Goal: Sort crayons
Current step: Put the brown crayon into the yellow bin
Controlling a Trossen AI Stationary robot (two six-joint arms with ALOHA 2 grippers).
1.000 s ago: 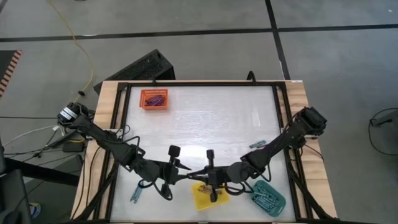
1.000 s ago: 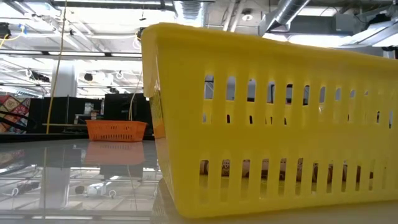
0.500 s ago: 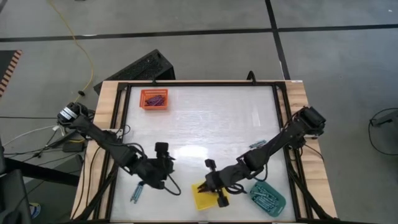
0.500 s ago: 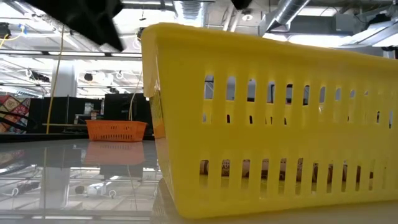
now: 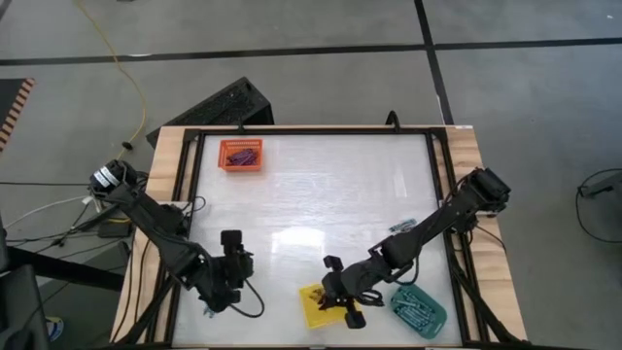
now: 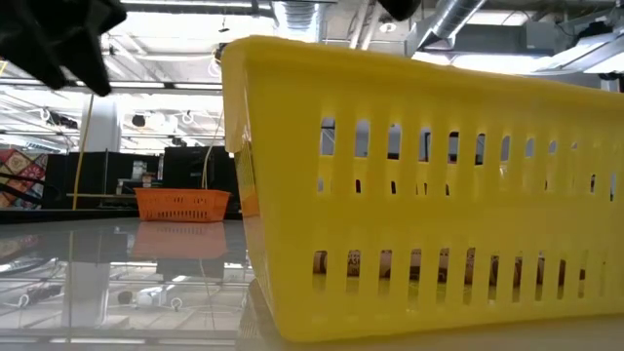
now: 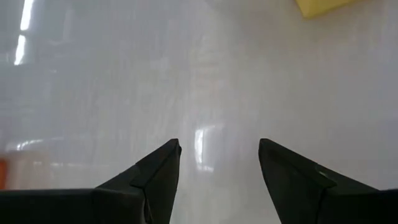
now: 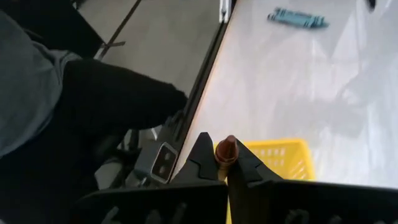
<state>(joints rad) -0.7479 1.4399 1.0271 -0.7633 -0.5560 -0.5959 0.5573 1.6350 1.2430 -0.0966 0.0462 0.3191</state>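
Observation:
My right gripper (image 5: 348, 311) hovers over the near end of the yellow tray (image 5: 317, 305), shut on a brownish-red crayon (image 8: 226, 151). Through the tray's slots, brownish crayons (image 6: 390, 265) show lying inside it. Over bare table near the near left corner, my left gripper (image 7: 219, 163) stands open with nothing between its fingers. In the high view it (image 5: 236, 274) is left of the yellow tray. Teal-blue crayons lie on the table at the near left (image 8: 297, 18) and at the right (image 5: 400, 225). My right gripper pinches the brownish-red crayon between its two fingers (image 8: 202, 155). The crayon lies along the fingers, and its pointed tip (image 8: 226, 147) sticks out past their ends. The fingers slant down toward the table's near edge, and the crayon is lifted clear above the yellow tray.
An orange tray (image 5: 241, 154) with dark crayons sits at the far left corner, and a teal tray (image 5: 418, 305) with teal crayons at the near right. A dark frame (image 5: 194, 194) rims the table. A person in grey and dark clothing (image 8: 74, 106) is beyond the near edge.
The two grippers met over the yellow tray a second ago. My left gripper has since drawn away toward the table's left and near edge and tipped downward. My right gripper has stayed over the yellow tray and turned, now slanting down toward the near edge.

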